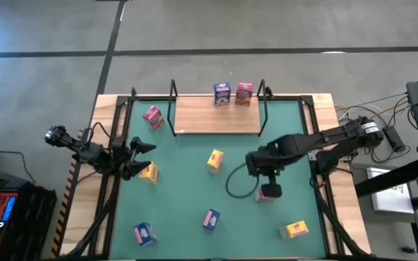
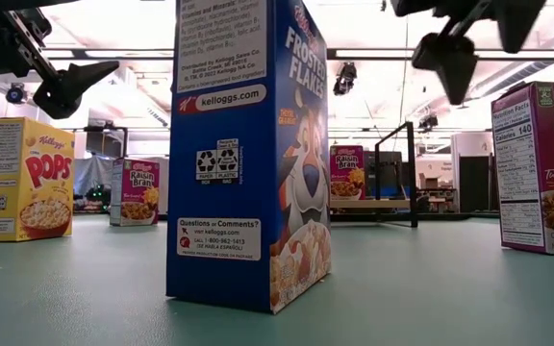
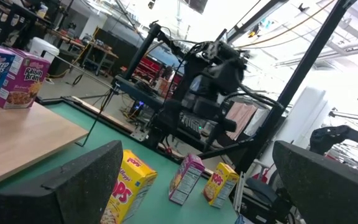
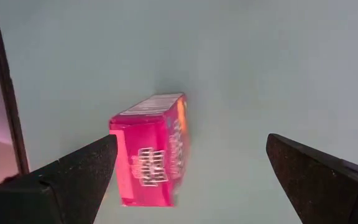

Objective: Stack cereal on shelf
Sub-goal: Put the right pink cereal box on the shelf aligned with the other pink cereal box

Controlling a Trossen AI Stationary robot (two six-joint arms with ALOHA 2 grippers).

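**Worktop** [image 1: 318, 109]: light wood, covered by a green mat [image 1: 194, 188].

**Shelf** [image 1: 216, 116]: light-wood board in a thin black frame, at the far middle of the mat. On its far edge stood two boxes side by side, a blue Frosted Flakes box [image 1: 222, 93] on the left and a magenta Raisin Bran box [image 1: 244, 93] on the right.

**Cereal on the mat, seven boxes:**
- a second magenta box [image 1: 153, 117], far left, just beside the shelf's left upright;
- yellow Corn Pops box [image 1: 149, 172], left side, close to my left hand;
- a second yellow box [image 1: 215, 159], middle, nearer than the shelf;
- a second blue box [image 1: 144, 233], near left;
- a third blue box [image 1: 211, 219], near middle, close against the low camera;
- a third yellow box [image 1: 296, 230], near right;
- a third magenta box [image 4: 151, 149], right of middle, directly under my right hand.

**My left hand** [image 1: 138, 159]: at the left edge of the mat, fingers spread wide, grasping nothing.

**My right hand** [image 1: 268, 176]: hung above the third magenta box, fingers [image 4: 73, 177] wide apart to either side of it in the wrist view, clear of the box and grasping nothing.
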